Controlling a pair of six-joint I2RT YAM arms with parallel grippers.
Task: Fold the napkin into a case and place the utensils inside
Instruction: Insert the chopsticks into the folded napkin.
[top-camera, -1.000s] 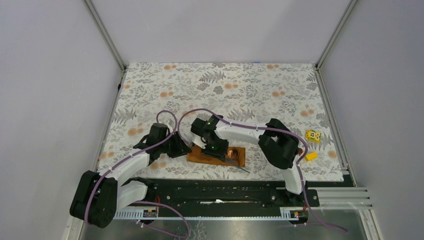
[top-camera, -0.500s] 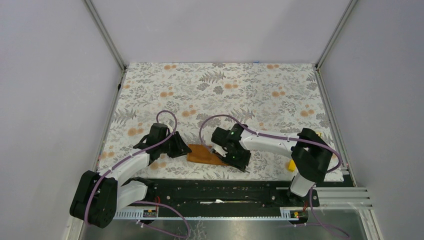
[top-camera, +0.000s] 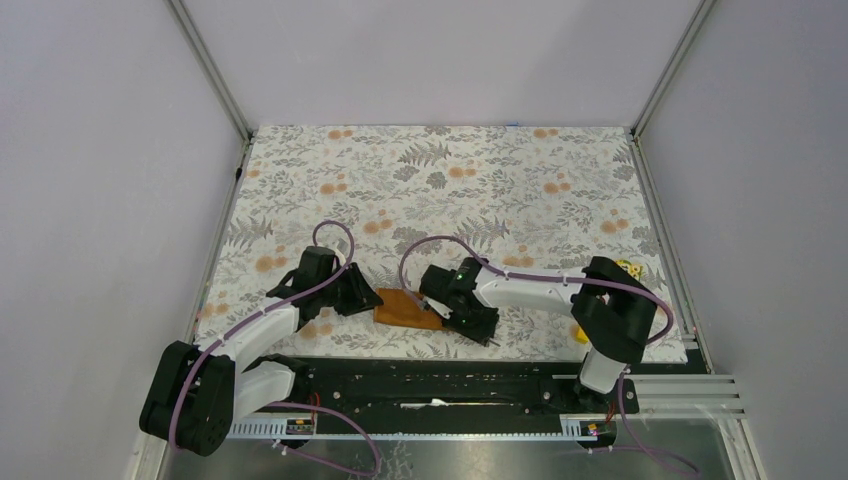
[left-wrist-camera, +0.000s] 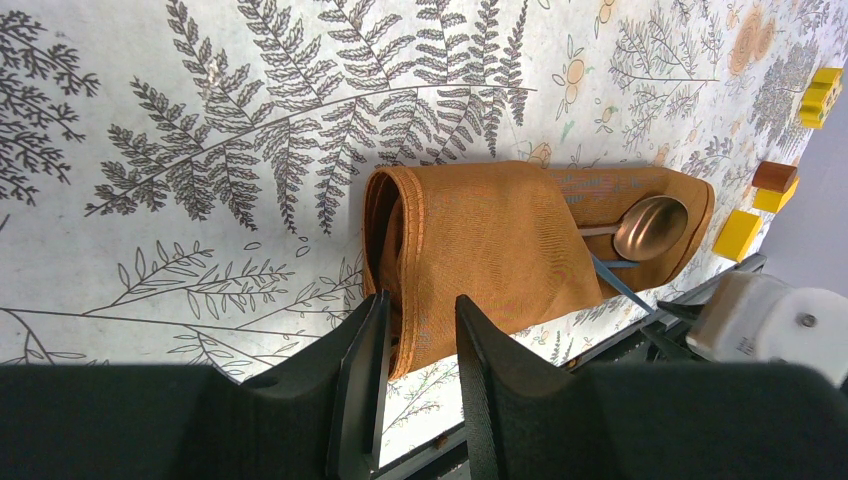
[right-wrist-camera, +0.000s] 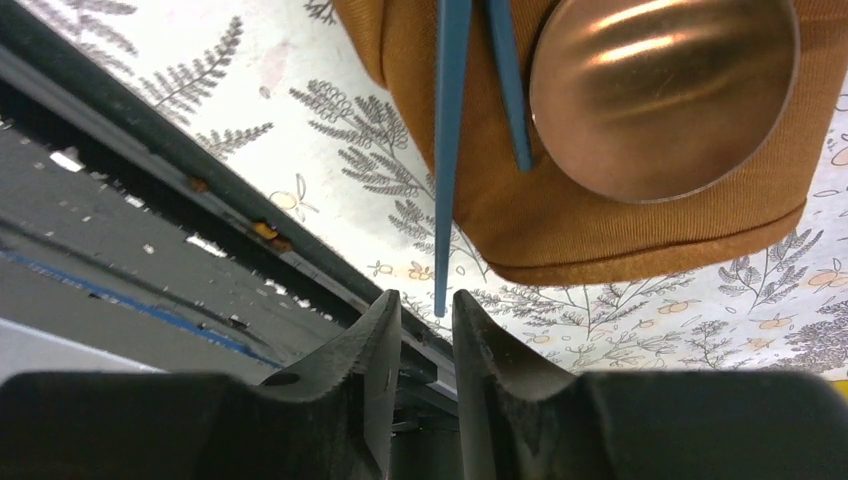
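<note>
Over on the left, the left gripper (left-wrist-camera: 420, 300) is reaching down at the near-left corner of the case (left-wrist-camera: 500, 240). Its jaws are drawn fairly close, with the folded cloth beneath the gap. It is apparently hovering over that corner, though the wrist view is too steep to be sure. The case is lying flat on the floral tablecloth (top-camera: 450, 170) near the table's front edge, between the two grippers. Toward its right end the spoon (left-wrist-camera: 650, 228) is poking out of the diagonal pocket, its bowl resting on the cloth. The two rods (right-wrist-camera: 450, 150) are sticking out beside it, the longer one overhanging the case's edge. The right gripper (right-wrist-camera: 425, 300) is hovering there, jaws narrowly apart, with that rod's tip sitting in the gap and space showing either side. Further right, yellow blocks (left-wrist-camera: 737, 235) are lying on the tablecloth.
</note>
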